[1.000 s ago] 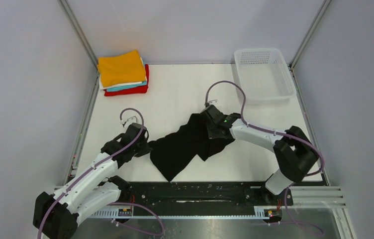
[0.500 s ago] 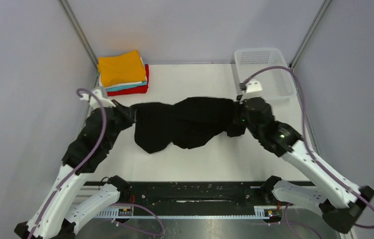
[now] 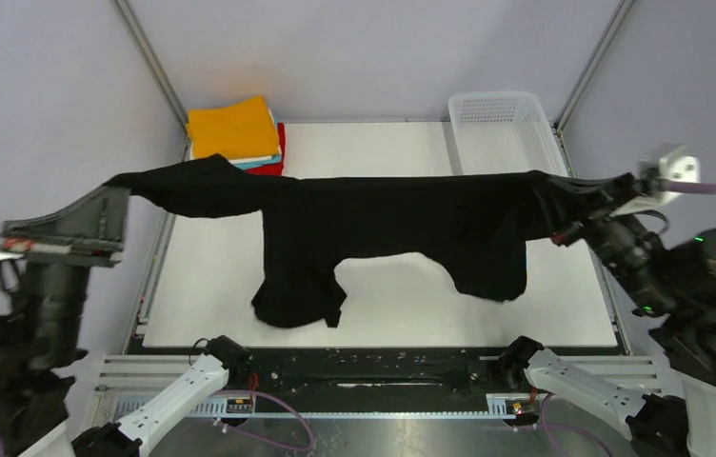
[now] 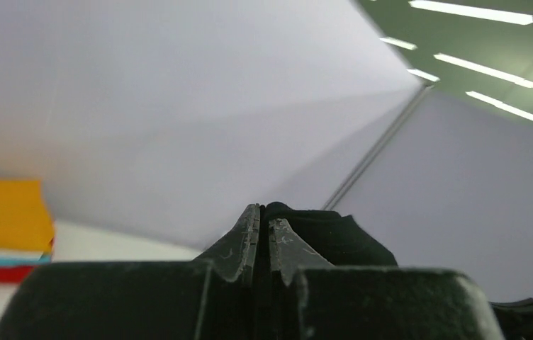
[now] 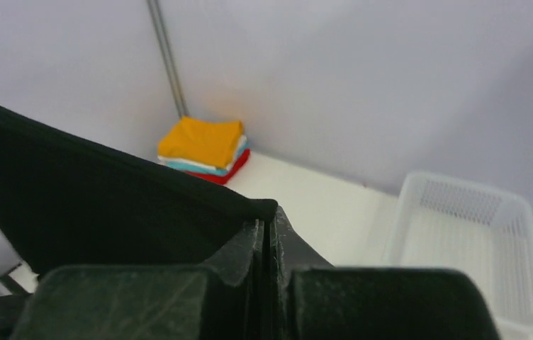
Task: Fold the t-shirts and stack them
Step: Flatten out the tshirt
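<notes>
The black t-shirt [image 3: 383, 224] hangs stretched wide in the air above the white table, its lower part drooping towards the table. My left gripper [image 3: 118, 190] is shut on its left end; in the left wrist view black cloth [image 4: 320, 237] shows pinched between the fingers of the gripper [image 4: 264, 212]. My right gripper [image 3: 573, 205] is shut on its right end; in the right wrist view the shirt [image 5: 86, 205] spreads left from the gripper [image 5: 267, 219]. The folded stack, orange [image 3: 230, 129] on white, teal and red, sits at the back left, also in the right wrist view [image 5: 203, 145].
A white mesh basket [image 3: 502, 138] stands at the back right of the table, also in the right wrist view [image 5: 462, 241]. Grey walls with metal corner posts close the cell on three sides. A black rail runs along the table's near edge [image 3: 373, 367].
Both arms have risen and swung far apart. The black shirt went from a crumpled heap on the table to a wide span held up in the air.
</notes>
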